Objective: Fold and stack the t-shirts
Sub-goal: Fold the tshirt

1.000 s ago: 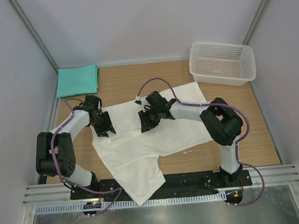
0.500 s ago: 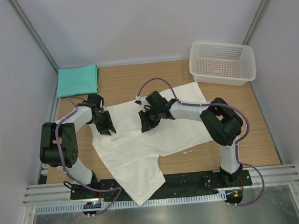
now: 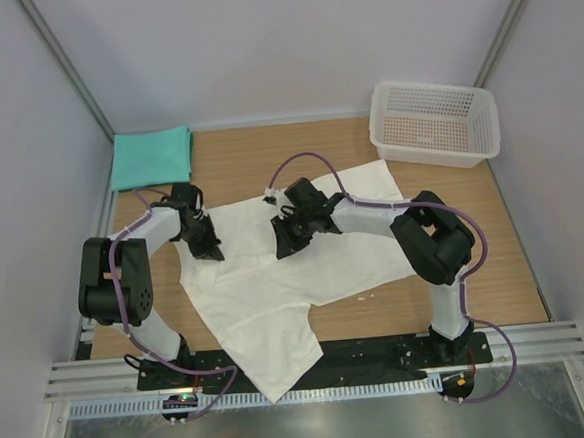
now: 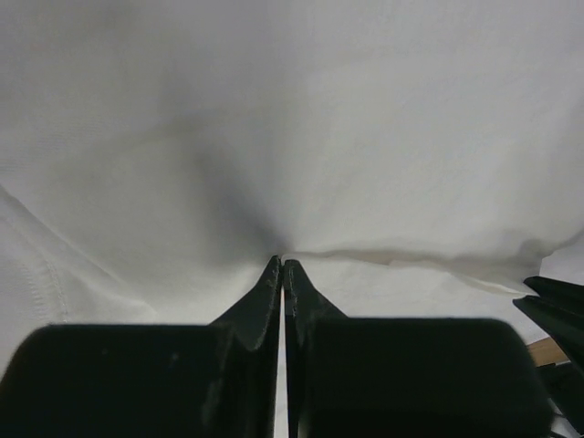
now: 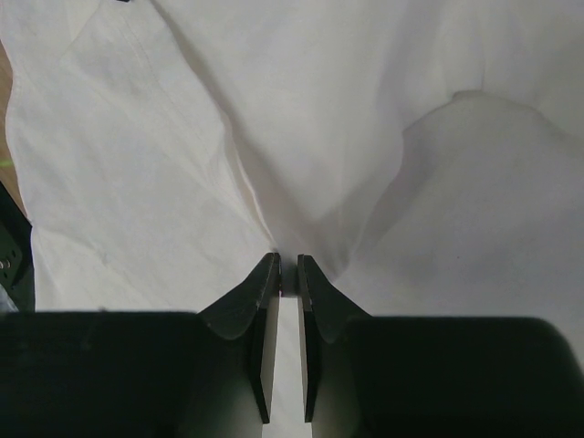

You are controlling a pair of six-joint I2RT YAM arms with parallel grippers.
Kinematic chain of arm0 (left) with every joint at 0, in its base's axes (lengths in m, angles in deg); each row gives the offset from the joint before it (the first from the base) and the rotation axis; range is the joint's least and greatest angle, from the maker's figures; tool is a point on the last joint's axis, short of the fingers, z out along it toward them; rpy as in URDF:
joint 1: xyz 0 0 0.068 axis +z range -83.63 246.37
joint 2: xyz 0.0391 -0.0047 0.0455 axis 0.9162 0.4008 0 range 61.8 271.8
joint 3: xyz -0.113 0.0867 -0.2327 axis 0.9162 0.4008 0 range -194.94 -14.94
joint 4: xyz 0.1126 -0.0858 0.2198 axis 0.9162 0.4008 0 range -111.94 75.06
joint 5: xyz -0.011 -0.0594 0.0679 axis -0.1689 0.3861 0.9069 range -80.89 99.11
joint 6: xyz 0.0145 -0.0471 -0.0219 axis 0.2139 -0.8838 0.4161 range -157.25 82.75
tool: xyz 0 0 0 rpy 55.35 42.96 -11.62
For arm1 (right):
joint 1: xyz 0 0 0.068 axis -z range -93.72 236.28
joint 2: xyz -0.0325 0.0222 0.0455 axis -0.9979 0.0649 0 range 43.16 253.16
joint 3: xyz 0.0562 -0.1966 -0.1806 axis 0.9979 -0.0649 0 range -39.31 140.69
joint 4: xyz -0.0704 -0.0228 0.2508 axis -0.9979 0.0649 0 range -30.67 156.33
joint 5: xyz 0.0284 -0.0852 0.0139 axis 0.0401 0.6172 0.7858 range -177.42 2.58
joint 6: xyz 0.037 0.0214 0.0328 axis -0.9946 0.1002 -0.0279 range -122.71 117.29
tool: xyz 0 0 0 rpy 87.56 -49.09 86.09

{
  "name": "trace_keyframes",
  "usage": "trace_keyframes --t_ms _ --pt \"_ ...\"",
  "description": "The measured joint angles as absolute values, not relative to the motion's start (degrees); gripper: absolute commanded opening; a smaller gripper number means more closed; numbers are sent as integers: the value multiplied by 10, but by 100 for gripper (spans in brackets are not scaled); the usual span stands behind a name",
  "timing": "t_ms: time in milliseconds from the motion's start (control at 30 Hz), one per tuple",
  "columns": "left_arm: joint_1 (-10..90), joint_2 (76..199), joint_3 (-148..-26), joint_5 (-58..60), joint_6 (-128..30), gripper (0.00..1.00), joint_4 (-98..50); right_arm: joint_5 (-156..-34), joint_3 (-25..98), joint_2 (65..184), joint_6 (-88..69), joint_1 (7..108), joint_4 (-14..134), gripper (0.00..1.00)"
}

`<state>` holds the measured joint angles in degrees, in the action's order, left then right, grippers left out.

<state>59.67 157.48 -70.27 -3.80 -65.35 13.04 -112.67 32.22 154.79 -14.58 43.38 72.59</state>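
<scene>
The white t-shirt (image 3: 277, 290) lies spread out and rumpled across the middle of the wooden table, one end hanging over the near edge. My left gripper (image 3: 210, 251) rests on its left part, shut on a pinch of the white cloth (image 4: 365, 137), which puckers at the fingertips (image 4: 282, 262). My right gripper (image 3: 283, 248) sits on the shirt's upper middle, its jaws nearly closed on a raised fold of the white cloth (image 5: 164, 182) that fills the narrow gap (image 5: 288, 266). The teal-green t-shirt (image 3: 150, 157) lies folded at the back left corner, away from both grippers.
A white plastic mesh basket (image 3: 434, 121) stands at the back right corner. Bare wood of the table (image 3: 238, 163) shows behind the white shirt. Grey walls close in the left, right and back sides.
The left gripper's jaws have closed on the white cloth and its wrist has drawn in slightly. The right gripper's jaws have narrowed on the fold. The shirt has barely shifted.
</scene>
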Motion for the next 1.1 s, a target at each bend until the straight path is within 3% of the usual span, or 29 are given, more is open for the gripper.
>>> trace_keyframes --t_ms 200,567,867,1033,1100 --pt "597 1552 -702 -31 -659 0 140 -1119 322 1548 -146 434 733 20" --pt "596 1380 -688 0 -696 0 172 -1084 367 1546 -140 434 776 20" --pt "607 1408 -723 37 -698 0 192 -1068 500 1578 -140 443 796 19" --pt "626 1449 -752 41 -698 0 186 -1069 578 1627 -140 460 804 13" --pt "632 1466 -762 41 -698 0 185 -1074 596 1646 -139 469 808 26"
